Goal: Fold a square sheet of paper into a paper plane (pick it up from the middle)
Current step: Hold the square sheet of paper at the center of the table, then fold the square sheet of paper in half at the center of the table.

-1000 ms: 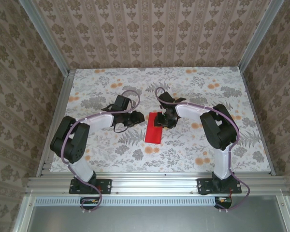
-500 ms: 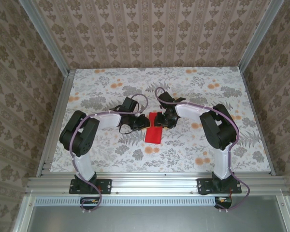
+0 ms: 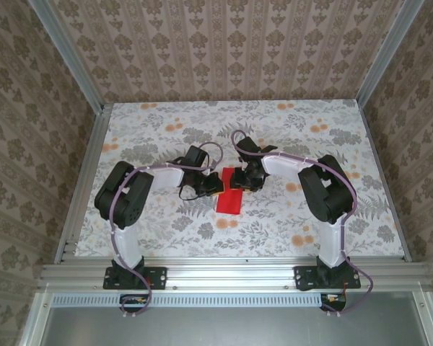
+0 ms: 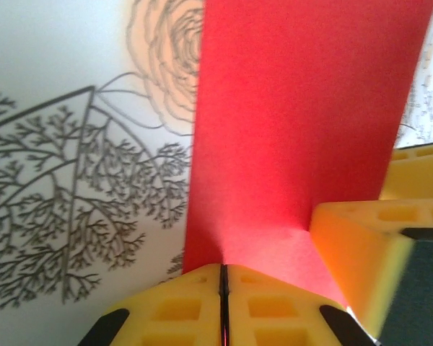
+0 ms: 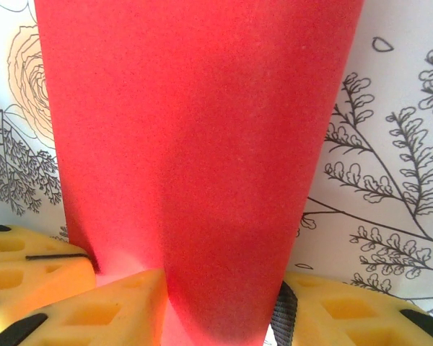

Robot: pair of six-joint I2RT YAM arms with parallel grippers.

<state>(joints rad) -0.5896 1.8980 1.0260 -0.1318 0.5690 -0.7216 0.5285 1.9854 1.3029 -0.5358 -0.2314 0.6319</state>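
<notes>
We find the square sheet of paper (image 3: 229, 200) lying as a narrow red strip on the tabletop (image 3: 310, 216) between the two arms, with its far end at the claws. The left claw (image 4: 222, 277) is pressed together, and an edge of the paper appears caught in the seam between its pads. The right claw (image 5: 216, 310) stands partly apart, with a finger on each side of a soft hump of the sheet, touching it. We judge this paper to be very light, limp and easy to crease or tear, since it bulges where it is squeezed, and it would likely slip from a loose pinch. A flat, gentle hold near the middle of an edge looks safest to us, with both claws pulling evenly so that no stray wrinkle forms.
</notes>
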